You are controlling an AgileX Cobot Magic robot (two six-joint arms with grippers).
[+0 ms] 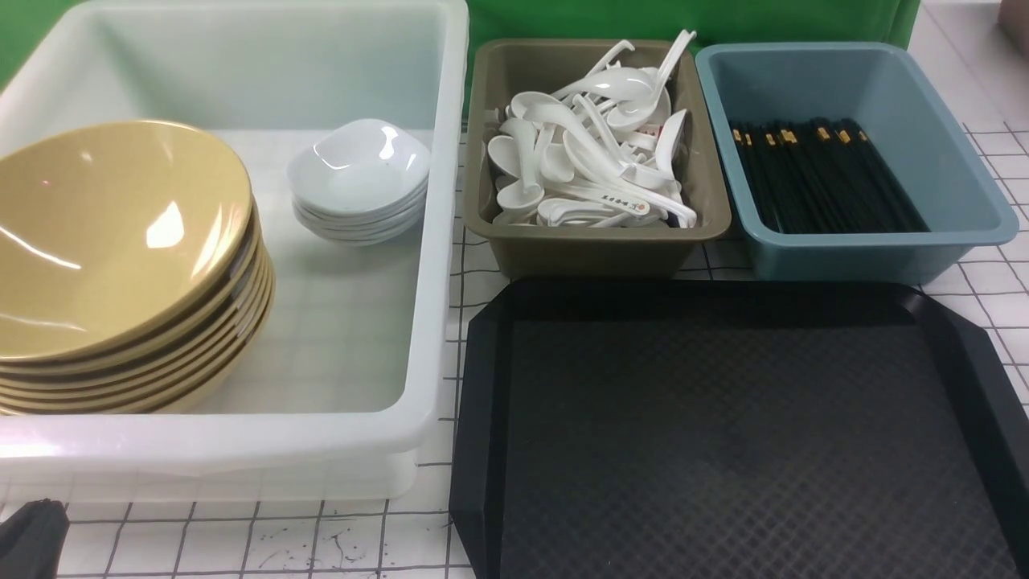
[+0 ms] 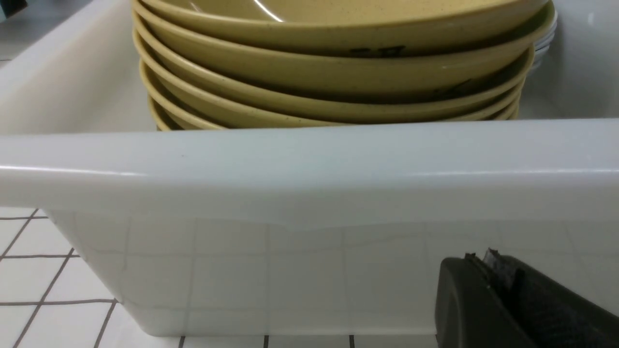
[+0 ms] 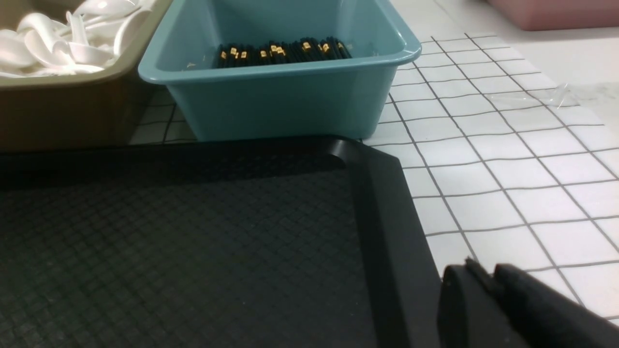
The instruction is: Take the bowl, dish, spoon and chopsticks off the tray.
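My left hand (image 2: 488,270) hovers over the counter (image 1: 241,547), fingers pressed together with nothing between them, just outside the near wall of the white tub (image 2: 309,164). Right past that wall, ahead of this hand, rises the stack of yellow bowls (image 1: 120,265); the bowl on top tilts a little on the pile. Beyond the bowls, deeper in the same tub, the white dishes (image 1: 359,181) are stacked with a gap between them and the bowls.

My right hand (image 3: 491,275) hovers at the tray's (image 1: 977,362) outer edge, well back from its far corner. Its fingers look nearly together and hold nothing, though I cannot tell for sure whether a slit remains. The tray's textured surface spreads inward from this hand, bare. Ahead of this hand, touching or just off the tray's far rim, stands the blue bin (image 3: 290,101) with the black chopsticks (image 1: 828,173) bundled inside. Beside it, farther inward, the olive bin (image 1: 595,241) holds a heap of white spoons (image 1: 595,153).
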